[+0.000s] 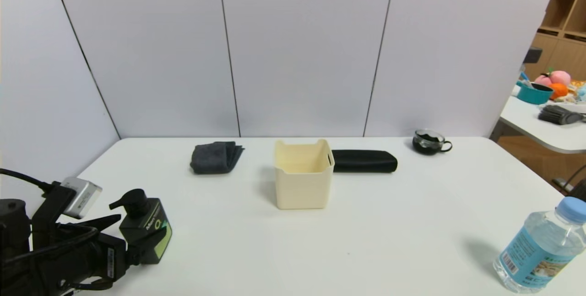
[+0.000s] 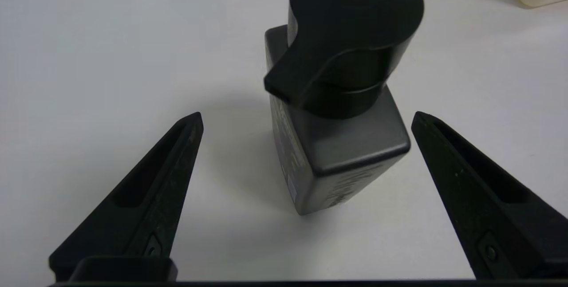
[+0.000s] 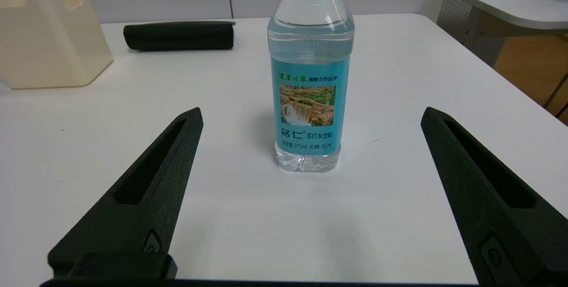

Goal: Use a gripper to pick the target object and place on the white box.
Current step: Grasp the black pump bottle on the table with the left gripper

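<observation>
The black pump bottle (image 1: 145, 227) with its green-and-white label stands upright at the table's near left. My left gripper (image 1: 122, 240) is at it, open. In the left wrist view the bottle (image 2: 350, 145) sits between the spread fingers (image 2: 168, 176), nearer one of them, and neither finger touches it. The cream-white box (image 1: 303, 173) stands at mid-table, well to the right of and beyond the bottle. My right gripper (image 3: 310, 114) is out of the head view; it hangs open at the near right, with nothing between its fingers.
A clear blue-capped water bottle (image 1: 540, 250) stands at the near right, in front of the right gripper. Along the back lie a folded grey cloth (image 1: 215, 157), a long black case (image 1: 364, 161) beside the box, and a dark glass cup (image 1: 429, 142).
</observation>
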`<act>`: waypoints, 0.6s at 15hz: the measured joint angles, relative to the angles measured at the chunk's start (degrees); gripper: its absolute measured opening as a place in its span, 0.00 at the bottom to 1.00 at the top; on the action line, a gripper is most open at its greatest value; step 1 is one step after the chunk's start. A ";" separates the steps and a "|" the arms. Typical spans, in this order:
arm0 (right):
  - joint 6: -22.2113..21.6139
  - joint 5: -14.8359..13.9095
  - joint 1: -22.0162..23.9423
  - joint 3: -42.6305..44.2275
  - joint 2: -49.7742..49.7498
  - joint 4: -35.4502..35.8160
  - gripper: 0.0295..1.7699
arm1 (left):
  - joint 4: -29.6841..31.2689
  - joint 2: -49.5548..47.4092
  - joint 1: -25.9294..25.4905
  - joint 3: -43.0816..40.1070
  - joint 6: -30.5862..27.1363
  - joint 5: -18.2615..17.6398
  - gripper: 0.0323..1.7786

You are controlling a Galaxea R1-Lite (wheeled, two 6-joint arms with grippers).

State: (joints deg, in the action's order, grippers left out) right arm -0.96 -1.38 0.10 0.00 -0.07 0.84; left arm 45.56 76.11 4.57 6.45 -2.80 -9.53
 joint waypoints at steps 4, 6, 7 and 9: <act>0.00 -0.02 0.00 0.00 0.00 0.01 0.96 | 11.12 4.64 0.00 -4.45 0.35 1.27 0.95; 0.00 -0.02 0.00 0.00 0.00 0.01 0.96 | 15.14 6.61 0.00 -5.92 0.30 1.40 0.95; 0.00 -0.02 0.00 0.00 0.00 0.01 0.96 | 16.81 7.52 0.00 -6.21 0.27 1.46 0.95; 0.00 -0.02 0.00 0.00 0.00 0.01 0.96 | 19.96 9.47 0.00 -6.38 0.24 1.57 0.95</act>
State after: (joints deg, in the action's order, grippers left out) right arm -0.96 -1.40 0.10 0.00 -0.07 0.85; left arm 65.51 85.58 4.57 0.07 -2.56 -7.96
